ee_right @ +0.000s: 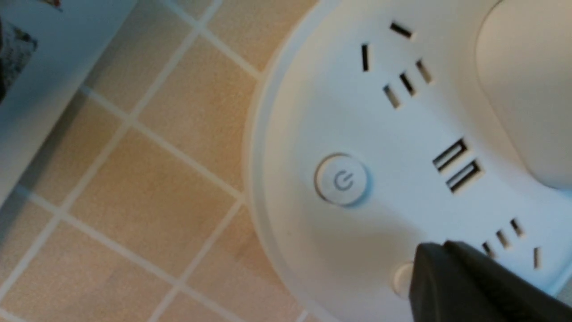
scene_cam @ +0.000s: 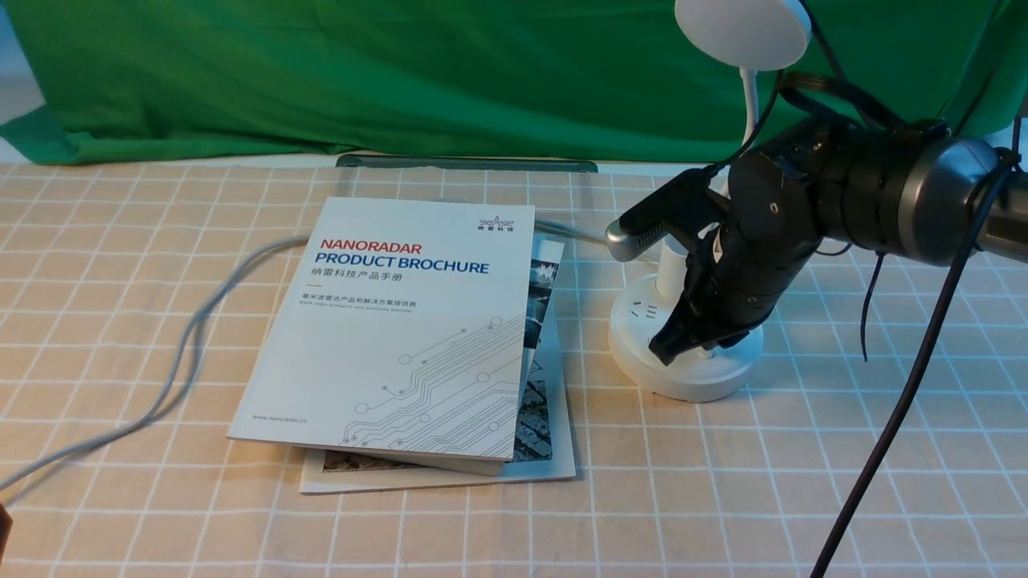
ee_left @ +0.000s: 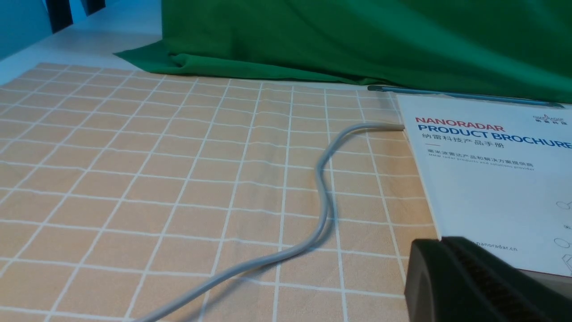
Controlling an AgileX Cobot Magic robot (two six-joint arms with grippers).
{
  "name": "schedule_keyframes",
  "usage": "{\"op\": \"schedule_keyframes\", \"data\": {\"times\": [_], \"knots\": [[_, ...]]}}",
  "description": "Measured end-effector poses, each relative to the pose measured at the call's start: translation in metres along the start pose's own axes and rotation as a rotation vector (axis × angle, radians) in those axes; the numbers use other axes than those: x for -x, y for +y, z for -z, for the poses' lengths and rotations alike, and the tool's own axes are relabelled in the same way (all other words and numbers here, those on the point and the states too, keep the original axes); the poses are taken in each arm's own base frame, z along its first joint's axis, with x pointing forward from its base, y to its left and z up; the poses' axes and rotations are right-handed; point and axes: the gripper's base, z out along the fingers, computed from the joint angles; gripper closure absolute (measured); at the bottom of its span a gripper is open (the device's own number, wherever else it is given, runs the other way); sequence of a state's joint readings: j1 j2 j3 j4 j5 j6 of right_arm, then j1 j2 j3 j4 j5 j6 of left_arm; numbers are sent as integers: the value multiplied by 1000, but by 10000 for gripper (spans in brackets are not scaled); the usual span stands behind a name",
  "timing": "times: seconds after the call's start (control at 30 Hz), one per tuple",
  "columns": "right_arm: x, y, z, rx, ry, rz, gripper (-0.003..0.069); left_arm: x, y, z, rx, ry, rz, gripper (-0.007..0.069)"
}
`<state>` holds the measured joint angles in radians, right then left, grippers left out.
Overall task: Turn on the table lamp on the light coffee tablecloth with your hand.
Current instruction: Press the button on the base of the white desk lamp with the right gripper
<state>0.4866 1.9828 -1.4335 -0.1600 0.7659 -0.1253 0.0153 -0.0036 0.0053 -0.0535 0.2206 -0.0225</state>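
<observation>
Table lamp (scene_cam: 683, 377) stood well in from the tablecloth's (scene_cam: 723, 482) far edge. Right gripper (scene_cam: 662, 353), jaws together, slanted down onto its base, perhaps touching a button (ee_right: 400, 277). Bare cloth lay toward the near edge.

One table lamp (scene_cam: 699, 373) stands on one light coffee tablecloth (scene_cam: 120, 265), with one green cloth (scene_cam: 361, 72) along the far edge of the table (ee_left: 103, 31) and one dark strip (scene_cam: 466, 163) just before it. Three booklets (scene_cam: 401, 321) lie stacked and one grey cable (scene_cam: 185, 345) crosses the cloth. The lamp's base shows two round buttons (ee_right: 342, 180), one partly hidden, two USB slots (ee_right: 456, 164) and two groups of socket slots (ee_right: 393, 67)
</observation>
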Motion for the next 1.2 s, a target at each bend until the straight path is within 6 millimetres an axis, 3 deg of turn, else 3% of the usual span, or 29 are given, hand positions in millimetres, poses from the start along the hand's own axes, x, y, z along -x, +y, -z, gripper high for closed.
{"op": "schedule_keyframes", "data": {"times": [0.57, 1.0, 1.2], "knots": [[-13, 4, -15, -4, 5, 19, 629, 0, 0, 0, 0, 0, 0, 603], [-14, -2, 8, -48, -69, 24, 629, 0, 0, 0, 0, 0, 0, 603], [-17, -2, 1, -49, -87, 27, 629, 0, 0, 0, 0, 0, 0, 603]]}}
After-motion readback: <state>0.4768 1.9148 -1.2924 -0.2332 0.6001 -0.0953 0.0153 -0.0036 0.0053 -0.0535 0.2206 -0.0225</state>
